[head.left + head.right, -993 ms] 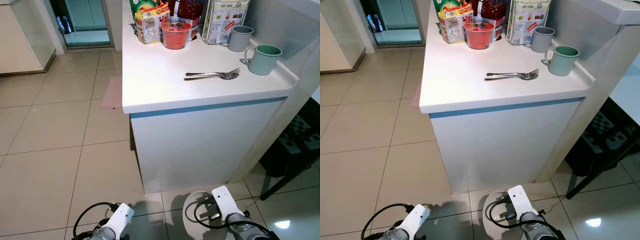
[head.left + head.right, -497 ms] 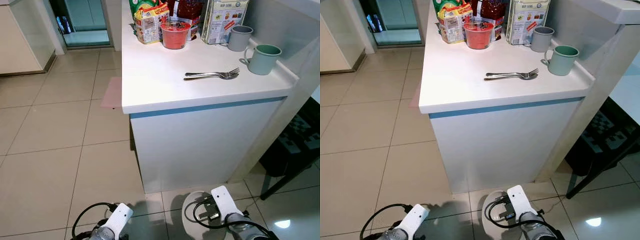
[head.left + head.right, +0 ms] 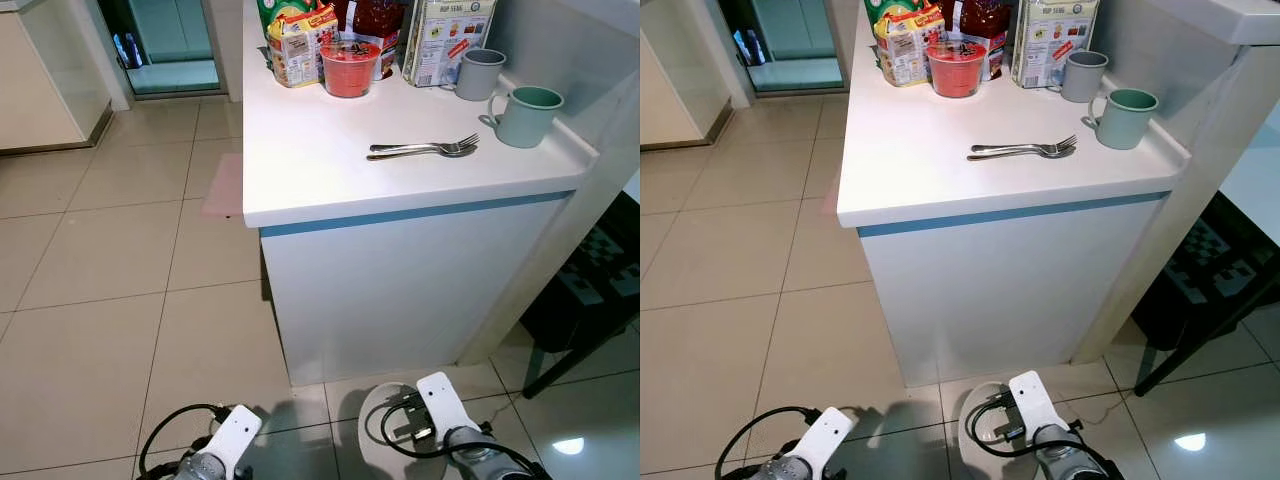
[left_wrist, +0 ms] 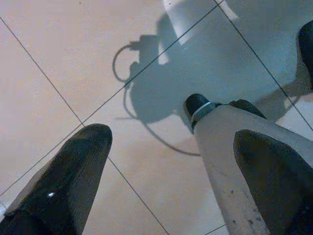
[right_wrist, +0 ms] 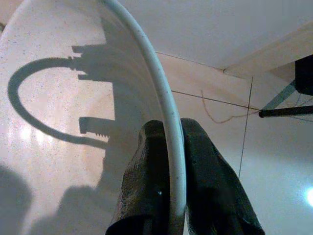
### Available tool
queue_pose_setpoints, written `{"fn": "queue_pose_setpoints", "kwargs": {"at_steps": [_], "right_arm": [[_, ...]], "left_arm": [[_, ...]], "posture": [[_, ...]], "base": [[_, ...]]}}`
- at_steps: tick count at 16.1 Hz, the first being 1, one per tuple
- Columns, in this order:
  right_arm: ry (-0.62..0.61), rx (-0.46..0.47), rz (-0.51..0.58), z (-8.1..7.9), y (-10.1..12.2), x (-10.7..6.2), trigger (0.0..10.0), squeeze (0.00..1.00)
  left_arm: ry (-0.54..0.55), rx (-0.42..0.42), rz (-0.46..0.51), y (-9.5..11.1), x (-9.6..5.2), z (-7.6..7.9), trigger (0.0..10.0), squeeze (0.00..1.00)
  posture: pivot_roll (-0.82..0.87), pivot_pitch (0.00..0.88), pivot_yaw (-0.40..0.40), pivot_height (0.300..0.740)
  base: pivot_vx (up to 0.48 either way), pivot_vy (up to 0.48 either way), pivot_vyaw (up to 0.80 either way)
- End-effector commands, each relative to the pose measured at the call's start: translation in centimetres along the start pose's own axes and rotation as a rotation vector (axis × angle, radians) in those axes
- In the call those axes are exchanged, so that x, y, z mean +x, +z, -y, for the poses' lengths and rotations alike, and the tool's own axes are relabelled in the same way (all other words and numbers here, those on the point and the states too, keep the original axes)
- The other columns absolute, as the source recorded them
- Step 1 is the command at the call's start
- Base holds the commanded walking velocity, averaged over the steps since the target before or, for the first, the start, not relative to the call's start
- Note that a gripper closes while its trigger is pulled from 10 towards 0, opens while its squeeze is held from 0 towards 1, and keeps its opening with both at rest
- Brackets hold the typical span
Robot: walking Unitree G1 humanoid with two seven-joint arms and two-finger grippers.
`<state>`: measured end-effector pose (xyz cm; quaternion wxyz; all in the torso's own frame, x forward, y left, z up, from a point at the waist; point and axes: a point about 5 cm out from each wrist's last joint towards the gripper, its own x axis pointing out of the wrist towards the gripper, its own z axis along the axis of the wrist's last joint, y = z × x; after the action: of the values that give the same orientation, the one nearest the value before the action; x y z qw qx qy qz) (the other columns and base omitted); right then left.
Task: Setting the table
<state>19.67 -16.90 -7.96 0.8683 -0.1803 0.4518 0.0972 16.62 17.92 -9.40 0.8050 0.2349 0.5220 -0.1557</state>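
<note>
White counter (image 3: 310, 165), a fork and a spoon mid-top, green mug (image 3: 525, 116), grey mug (image 3: 478, 74), red bowl (image 3: 351, 68), food packets (image 3: 300, 42) behind

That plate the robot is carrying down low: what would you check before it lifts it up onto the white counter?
1. Right claw shut on the plate rim: ok, one finger on each face.
2. Plate carries nothing: ok.
3. Free landing spot on the counter in front of the fork and spoon: ok.
4. Green mug and grey mug well back from that spot: ok.
5. Left claw open and holding nothing: ok.
6. Grip firm enough for the lift: cannot tell.
</note>
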Motion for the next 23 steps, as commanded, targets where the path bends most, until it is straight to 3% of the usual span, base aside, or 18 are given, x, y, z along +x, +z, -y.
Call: {"fn": "queue_pose_setpoints", "kwargs": {"at_steps": [1,13,15,23], "right_arm": [[0.012,-0.001,-0.056,-0.39,-1.27,-0.16,0.0,0.00],[0.018,-0.003,-0.052,-0.65,-1.25,-0.16,0.0,0.00],[0.021,-0.020,-0.051,-0.64,-1.23,-0.16,0.0,0.00],[-0.001,0.003,-0.065,-0.38,-1.44,-0.18,0.0,0.00]], "left_arm": [[0.018,-0.013,-0.003,-0.35,-0.05,-0.34,10.0,0.00],[0.013,-0.020,0.015,-0.44,-0.09,-0.41,10.0,0.00],[0.006,-0.068,0.035,-0.39,-0.09,-0.26,10.0,0.00],[0.003,-0.055,0.044,-0.16,-0.07,-0.11,10.0,0.00]], "posture": [[0.07,0.000,0.033,0.740],[0.07,0.000,0.036,0.740],[0.08,0.000,0.033,0.740],[0.08,0.000,0.026,0.740]], "base": [[0.000,0.000,0.00],[0.000,0.000,0.00],[0.000,0.000,0.00],[0.000,0.000,0.00]]}}
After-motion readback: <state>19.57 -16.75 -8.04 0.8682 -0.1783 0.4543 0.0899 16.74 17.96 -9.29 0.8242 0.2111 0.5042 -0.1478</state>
